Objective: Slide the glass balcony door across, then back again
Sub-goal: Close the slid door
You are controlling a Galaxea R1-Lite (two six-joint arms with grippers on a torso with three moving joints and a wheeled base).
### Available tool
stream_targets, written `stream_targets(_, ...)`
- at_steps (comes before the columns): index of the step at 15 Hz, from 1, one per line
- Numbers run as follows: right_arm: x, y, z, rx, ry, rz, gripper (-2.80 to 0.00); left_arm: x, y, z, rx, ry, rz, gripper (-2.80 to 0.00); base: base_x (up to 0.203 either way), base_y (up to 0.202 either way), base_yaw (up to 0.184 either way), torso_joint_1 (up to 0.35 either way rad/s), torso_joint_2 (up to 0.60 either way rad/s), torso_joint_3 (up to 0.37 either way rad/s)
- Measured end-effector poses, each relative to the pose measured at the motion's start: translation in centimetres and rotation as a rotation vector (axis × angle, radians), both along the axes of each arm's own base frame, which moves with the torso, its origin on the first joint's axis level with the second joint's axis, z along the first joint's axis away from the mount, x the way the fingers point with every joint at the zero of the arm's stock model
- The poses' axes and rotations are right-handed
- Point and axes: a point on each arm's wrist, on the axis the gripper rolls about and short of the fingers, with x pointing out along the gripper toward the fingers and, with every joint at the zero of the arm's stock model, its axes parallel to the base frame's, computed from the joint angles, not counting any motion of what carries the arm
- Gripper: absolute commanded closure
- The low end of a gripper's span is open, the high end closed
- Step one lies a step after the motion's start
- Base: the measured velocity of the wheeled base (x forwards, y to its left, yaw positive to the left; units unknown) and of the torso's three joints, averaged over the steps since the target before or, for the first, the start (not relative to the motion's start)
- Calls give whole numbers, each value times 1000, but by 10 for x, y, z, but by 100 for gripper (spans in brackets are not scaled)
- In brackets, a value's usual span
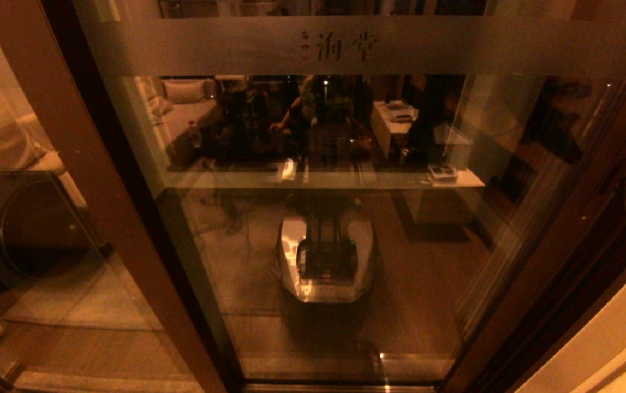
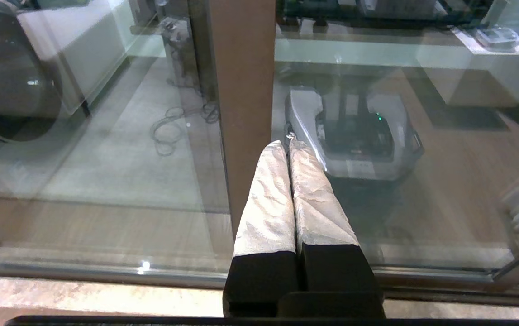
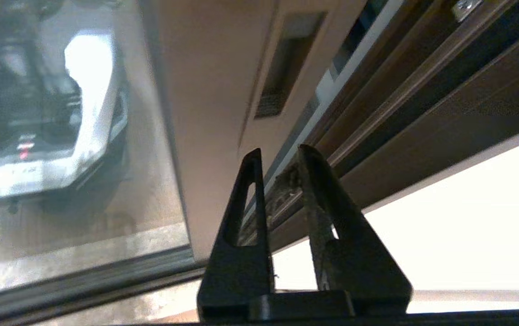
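Fingers of left end effector (image 2: 288,145) pressed together, right end effector (image 3: 279,156) slightly apart, before smooth brown-framed glass balcony door (image 1: 323,218).

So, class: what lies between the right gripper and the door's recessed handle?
In the right wrist view, only bare brown stile separates the right gripper from the recessed handle.

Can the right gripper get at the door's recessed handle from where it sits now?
Probably yes. The right gripper points at the door stile, with the recessed handle just beyond its tips and nothing between them. The jaws stand slightly apart, holding nothing.
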Motion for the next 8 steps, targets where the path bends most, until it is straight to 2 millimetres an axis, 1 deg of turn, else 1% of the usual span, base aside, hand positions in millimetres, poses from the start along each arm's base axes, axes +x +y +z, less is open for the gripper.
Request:
stream_targets(4, 14, -6, -2, -3, -27, -35, 0, 0, 0, 0, 0, -1, 0, 0, 0, 0, 0, 0, 0, 0)
stream_targets(8, 19, -6, -8, 2, -12, -32, 0, 0, 0, 0, 0, 0, 0, 0, 0, 0, 0, 0, 0, 0)
